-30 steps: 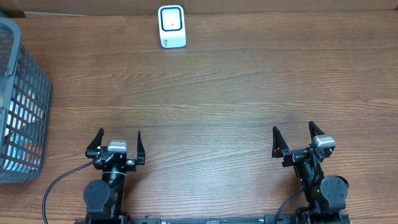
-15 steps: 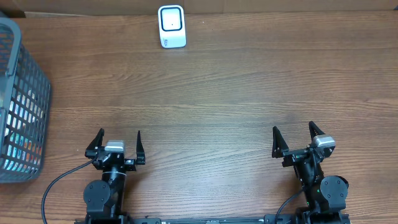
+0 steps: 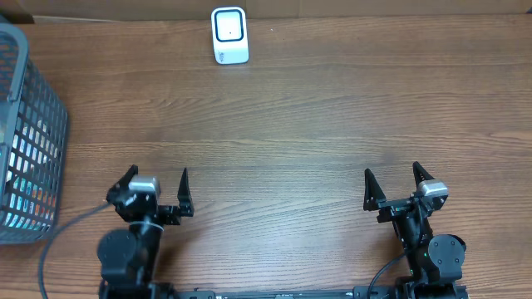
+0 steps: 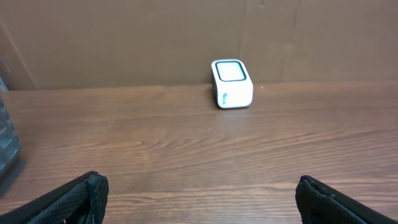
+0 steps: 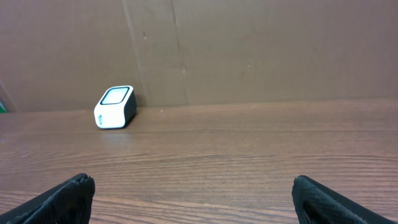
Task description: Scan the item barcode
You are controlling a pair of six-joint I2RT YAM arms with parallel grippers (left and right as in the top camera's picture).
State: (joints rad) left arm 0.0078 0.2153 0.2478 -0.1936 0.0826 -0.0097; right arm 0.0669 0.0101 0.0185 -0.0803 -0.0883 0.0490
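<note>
— Wooden surface (image 3: 291, 124) first; what stands on it?
— Largest is the grey mesh basket (image 3: 33, 108) at the left edge, with blue and orange items (image 3: 21, 195) showing through its wall.
— And the arms?
— The left tool (image 3: 157, 176) and the right tool (image 3: 391, 171) sit at the near edge, well apart, both spread wide and empty.
— The scanner?
— The small white scanner (image 3: 229, 35) stands at the far edge, against the cardboard wall (image 4: 124, 37).
</note>
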